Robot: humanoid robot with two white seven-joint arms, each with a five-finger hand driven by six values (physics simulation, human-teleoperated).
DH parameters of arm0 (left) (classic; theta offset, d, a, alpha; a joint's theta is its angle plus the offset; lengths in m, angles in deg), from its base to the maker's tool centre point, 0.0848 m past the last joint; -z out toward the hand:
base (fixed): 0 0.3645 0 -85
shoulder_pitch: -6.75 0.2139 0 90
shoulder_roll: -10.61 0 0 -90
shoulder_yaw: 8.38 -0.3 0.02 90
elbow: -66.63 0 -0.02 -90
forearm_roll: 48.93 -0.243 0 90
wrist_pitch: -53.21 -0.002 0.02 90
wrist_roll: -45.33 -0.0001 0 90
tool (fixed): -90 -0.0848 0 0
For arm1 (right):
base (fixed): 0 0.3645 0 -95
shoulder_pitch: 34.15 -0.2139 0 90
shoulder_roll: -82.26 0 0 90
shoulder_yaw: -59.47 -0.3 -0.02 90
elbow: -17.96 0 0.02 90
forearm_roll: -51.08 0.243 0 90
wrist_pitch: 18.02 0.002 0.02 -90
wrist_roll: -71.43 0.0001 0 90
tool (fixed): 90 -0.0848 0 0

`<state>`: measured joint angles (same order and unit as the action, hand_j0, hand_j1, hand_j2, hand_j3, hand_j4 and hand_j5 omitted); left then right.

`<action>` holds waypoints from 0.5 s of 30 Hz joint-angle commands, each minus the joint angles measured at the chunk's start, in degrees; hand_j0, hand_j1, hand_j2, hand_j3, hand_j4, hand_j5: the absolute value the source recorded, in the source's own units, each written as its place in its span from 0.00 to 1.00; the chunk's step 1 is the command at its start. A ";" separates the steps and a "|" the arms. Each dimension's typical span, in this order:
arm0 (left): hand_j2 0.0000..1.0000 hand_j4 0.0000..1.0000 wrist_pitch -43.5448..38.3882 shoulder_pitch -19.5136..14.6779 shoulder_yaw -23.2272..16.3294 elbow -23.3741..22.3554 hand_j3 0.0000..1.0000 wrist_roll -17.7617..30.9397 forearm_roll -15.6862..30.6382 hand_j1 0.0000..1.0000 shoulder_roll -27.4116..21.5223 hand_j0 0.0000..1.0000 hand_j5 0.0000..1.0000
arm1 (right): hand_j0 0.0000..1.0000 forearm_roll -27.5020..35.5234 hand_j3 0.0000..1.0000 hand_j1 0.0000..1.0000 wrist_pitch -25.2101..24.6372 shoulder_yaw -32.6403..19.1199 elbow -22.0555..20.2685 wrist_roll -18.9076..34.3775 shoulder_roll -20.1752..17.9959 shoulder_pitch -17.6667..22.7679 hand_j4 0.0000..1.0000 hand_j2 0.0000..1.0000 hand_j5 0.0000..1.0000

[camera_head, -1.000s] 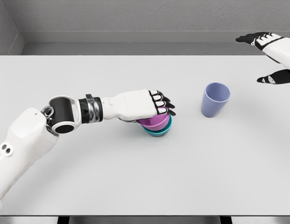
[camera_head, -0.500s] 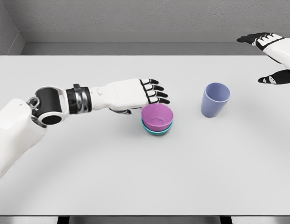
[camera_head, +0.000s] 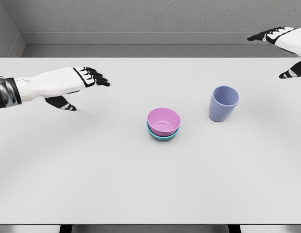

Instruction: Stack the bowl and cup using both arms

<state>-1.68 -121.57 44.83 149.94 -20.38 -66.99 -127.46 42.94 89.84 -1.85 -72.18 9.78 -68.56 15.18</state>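
Head view: a pink bowl [camera_head: 164, 120] sits nested inside a teal bowl [camera_head: 162, 136] near the middle of the white table [camera_head: 140, 184]; only the teal rim shows beneath it, and the pink bowl holds nothing. To the right, well apart from the stack, a lavender cup [camera_head: 223, 103] stands upright and empty.

The left hand [camera_head: 75, 82] hovers over the table's left side, fingers spread and relaxed, holding nothing. The right hand [camera_head: 286, 46] shows at the upper right edge, fingers extended and thumb apart, also holding nothing.

Half a second ago the left hand was just beside the pink bowl; it has since pulled back far to the left. The bowls and cup have not moved.
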 commanded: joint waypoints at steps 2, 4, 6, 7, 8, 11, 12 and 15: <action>1.00 1.00 -0.10 0.01 1.63 -6.05 1.00 -0.04 0.65 1.00 -1.32 1.00 1.00 | 1.00 -0.47 1.00 1.00 -0.11 11.12 4.80 6.64 5.26 -5.28 1.00 1.00 1.00; 1.00 1.00 -0.10 0.18 1.63 -8.16 1.00 0.05 -0.40 1.00 -1.59 1.00 1.00 | 1.00 -0.64 1.00 1.00 -0.11 15.79 6.74 6.64 8.34 -8.72 1.00 1.00 1.00; 1.00 1.00 -0.10 0.53 1.72 -7.90 1.00 0.05 0.21 1.00 -1.50 1.00 1.00 | 1.00 -0.91 1.00 1.00 0.07 20.09 9.02 6.64 10.10 -10.39 1.00 1.00 1.00; 1.00 1.00 -0.10 0.53 1.90 -8.07 1.00 -0.04 0.65 1.00 -1.32 1.00 1.00 | 1.00 -0.82 1.00 1.00 0.51 23.00 12.01 6.64 10.63 -11.80 1.00 1.00 1.00; 1.00 1.00 -0.10 0.62 1.81 -8.07 1.00 0.05 0.56 1.00 -1.15 1.00 1.00 | 1.00 -0.82 1.00 1.00 0.60 23.09 12.28 6.64 10.54 -11.80 1.00 1.00 1.00; 1.00 1.00 -0.10 1.15 1.46 -8.07 1.00 0.05 0.12 1.00 -0.62 1.00 1.00 | 1.00 -0.91 1.00 1.00 0.77 23.09 12.63 6.64 10.10 -11.89 1.00 1.00 1.00; 1.00 1.00 -0.10 1.24 1.28 -8.07 1.00 0.05 0.12 1.00 -0.62 1.00 1.00 | 1.00 -0.91 1.00 1.00 0.77 23.09 12.63 6.64 10.01 -11.89 1.00 1.00 1.00; 1.00 1.00 -0.10 1.24 1.37 -8.07 1.00 0.05 -0.05 1.00 -0.80 1.00 1.00 | 1.00 -0.91 1.00 1.00 0.77 23.18 12.10 6.64 10.10 -11.89 1.00 1.00 1.00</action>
<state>-1.67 -120.34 46.11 141.99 -20.28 -67.30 -128.14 41.84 90.66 20.95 -60.14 16.41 -58.51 3.29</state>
